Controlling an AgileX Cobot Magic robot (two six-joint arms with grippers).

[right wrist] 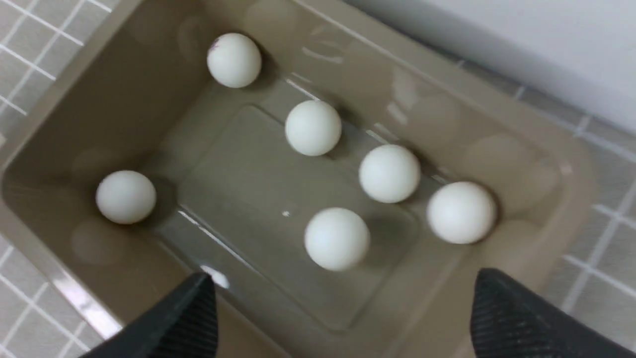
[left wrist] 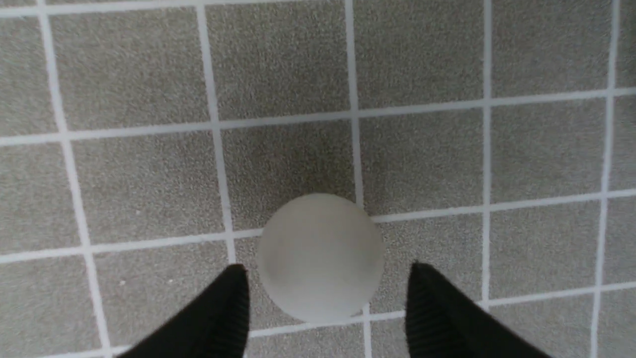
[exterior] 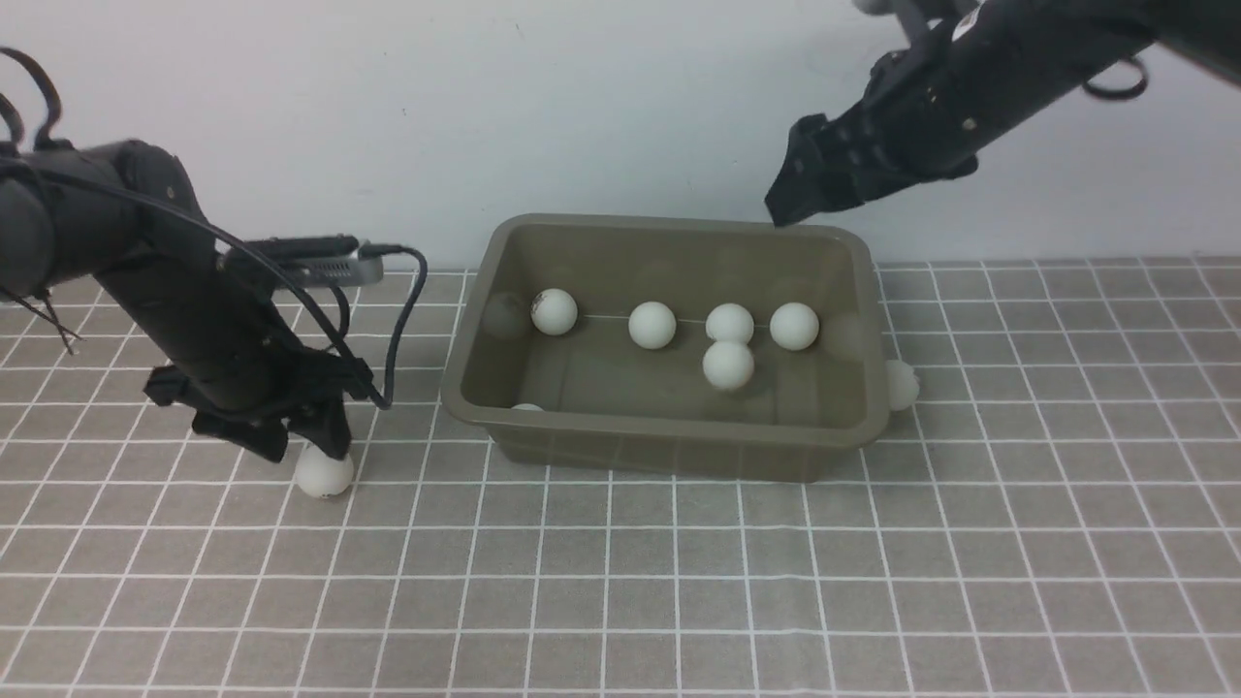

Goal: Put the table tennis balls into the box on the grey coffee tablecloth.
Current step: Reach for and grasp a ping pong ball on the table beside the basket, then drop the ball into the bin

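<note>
The olive-brown box (exterior: 669, 448) stands mid-table on the grey coffee tablecloth (exterior: 679, 582) and holds several table tennis balls (exterior: 652, 325); the leftmost (exterior: 555, 312) bears a dark mark. One ball (exterior: 325, 473) lies on the cloth left of the box. My left gripper (exterior: 302, 448) is low over it, open, its fingers on either side of the ball (left wrist: 320, 258) with small gaps. Another ball (exterior: 902, 385) rests against the box's right outer wall. My right gripper (exterior: 790, 199) hangs open and empty above the box's far right corner, looking down on the balls (right wrist: 313, 128) inside.
A plain white wall runs behind the table. The left arm's cable (exterior: 407, 291) loops down near the box's left end. The box rim (right wrist: 84, 308) lies just under the right gripper (right wrist: 345, 276).
</note>
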